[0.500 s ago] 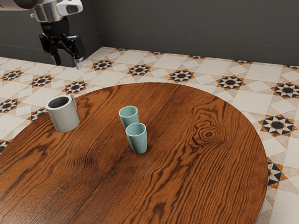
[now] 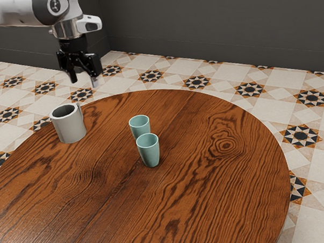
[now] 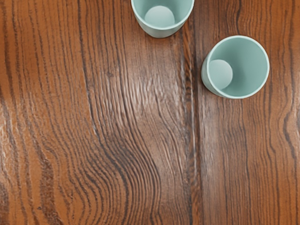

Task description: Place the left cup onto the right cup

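Overhead, at the upper left of the exterior view, the black gripper (image 2: 84,79) hung in the air with its two fingers spread well apart, holding nothing and touching nothing, its tips pointing down toward the patterned tile floor (image 2: 246,80) just past the far edge of the round wooden table (image 2: 225,205). Near the middle of that table stood the two teal cups, both upright: the farther teal cup (image 2: 139,125) a little toward the exterior view's left, and the nearer teal cup (image 2: 147,149) just beside it, close but with a sliver of wood showing between them. Both were well apart from the gripper. From the hand's camera their mouths faced up, and each showed only its own pale round bottom inside. Toward the left edge of the table a grey mug (image 2: 68,123) stood upright, well apart from the cups; its inside was dark, and I could not tell its contents.
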